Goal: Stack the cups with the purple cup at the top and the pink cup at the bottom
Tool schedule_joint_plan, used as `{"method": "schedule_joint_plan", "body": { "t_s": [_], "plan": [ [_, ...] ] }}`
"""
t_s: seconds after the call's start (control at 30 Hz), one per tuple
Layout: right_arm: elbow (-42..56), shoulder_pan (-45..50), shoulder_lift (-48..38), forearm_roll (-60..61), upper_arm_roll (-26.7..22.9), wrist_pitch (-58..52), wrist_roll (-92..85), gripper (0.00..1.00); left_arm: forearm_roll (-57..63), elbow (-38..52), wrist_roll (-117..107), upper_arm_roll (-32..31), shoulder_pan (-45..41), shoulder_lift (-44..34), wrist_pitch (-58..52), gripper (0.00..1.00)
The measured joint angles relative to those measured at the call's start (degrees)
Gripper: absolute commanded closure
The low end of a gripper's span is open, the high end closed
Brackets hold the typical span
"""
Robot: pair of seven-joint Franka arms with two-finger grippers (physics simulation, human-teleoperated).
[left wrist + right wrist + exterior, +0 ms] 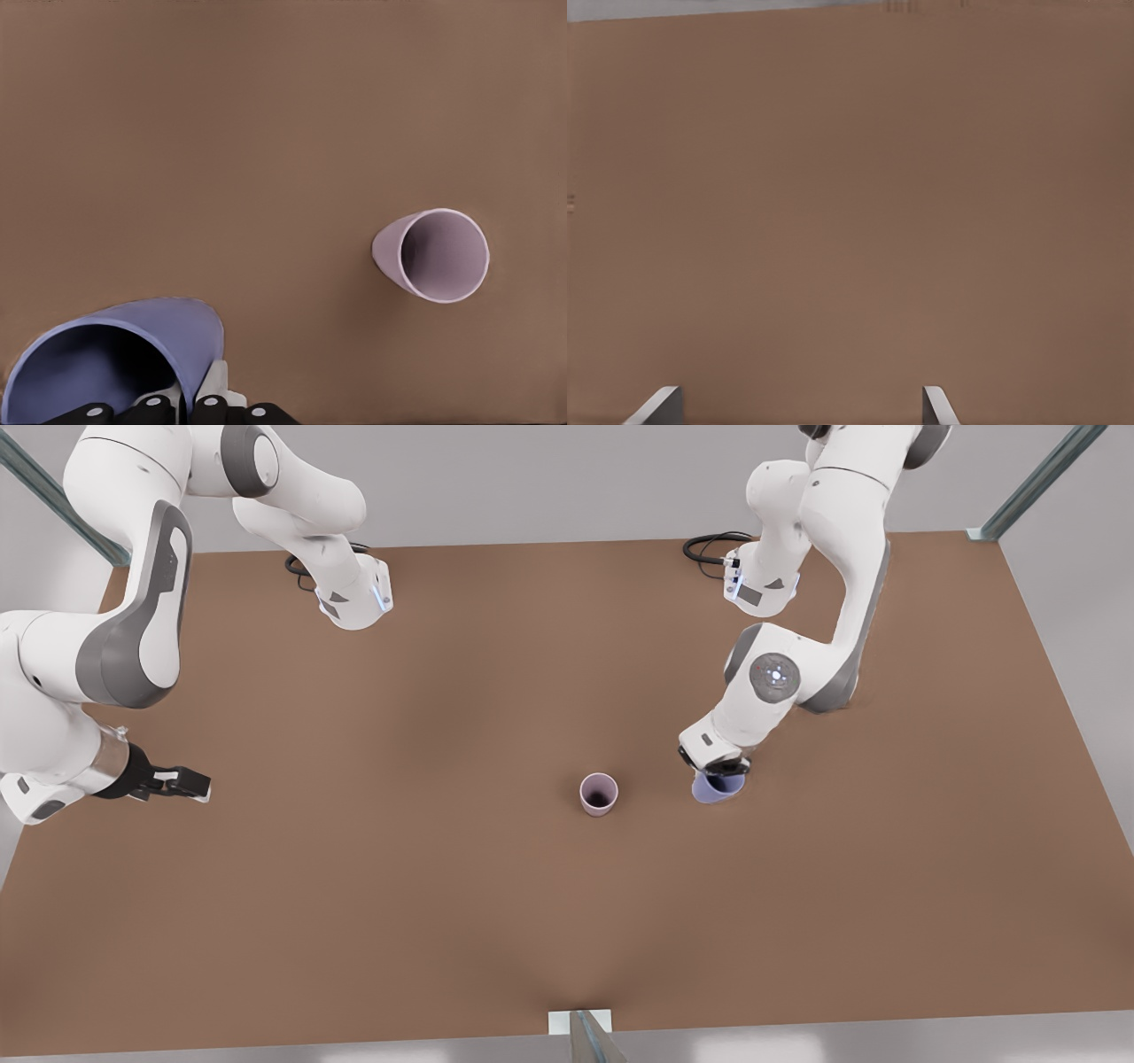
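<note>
1. Front view: the left gripper point(719, 772) sits on the arm at the front view's right and is clamped on the rim of the purple cup point(718, 787), which hangs tilted just below its fingers. The pink cup point(599, 794) stands upright and open on the brown table point(443, 912), near this gripper toward the front view's left and apart from the purple cup. The right gripper point(197, 784) waits far off at the front view's left, well apart from both cups, its fingers spread with nothing between them.

2. Left wrist view: the purple cup point(115, 359) sits right at the left gripper point(188, 409), whose fingers pinch its wall, 1 inside the mouth and 1 outside. The pink cup point(436, 255) lies ahead and to one side of the gripper, its dark mouth free.

3. Right wrist view: the right gripper point(799, 405) has 2 fingertips point(937, 405) set wide over bare table point(850, 204).

4. Progress, as judged: the grasp looks done and the purple cup appears lifted or tipped. Still left are carrying it over the pink cup, levelling it, lowering it in and letting go. Nothing is stacked yet.
</note>
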Motion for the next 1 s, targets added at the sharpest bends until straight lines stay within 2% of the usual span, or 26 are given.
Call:
{"method": "schedule_joint_plan", "body": {
  "t_s": [0.27,0.37,1.0],
  "plan": [
    [0.0,0.0,0.0,0.0,0.0,0.5,-1.3,0.00,1.7,18.3,-14.4,-0.3,-12.5,12.6,-2.8,0.79],
    [0.0,0.0,0.0,0.0,0.0,0.6,-1.6,0.00,3.3,21.9,-19.5,-0.3,-14.5,15.5,-3.2,0.79],
    [0.1,-0.2,0.2,0.0,-0.1,1.4,-2.9,0.00,6.5,22.8,-38.2,0.2,-15.1,18.3,-3.6,0.79]
  ]
}}
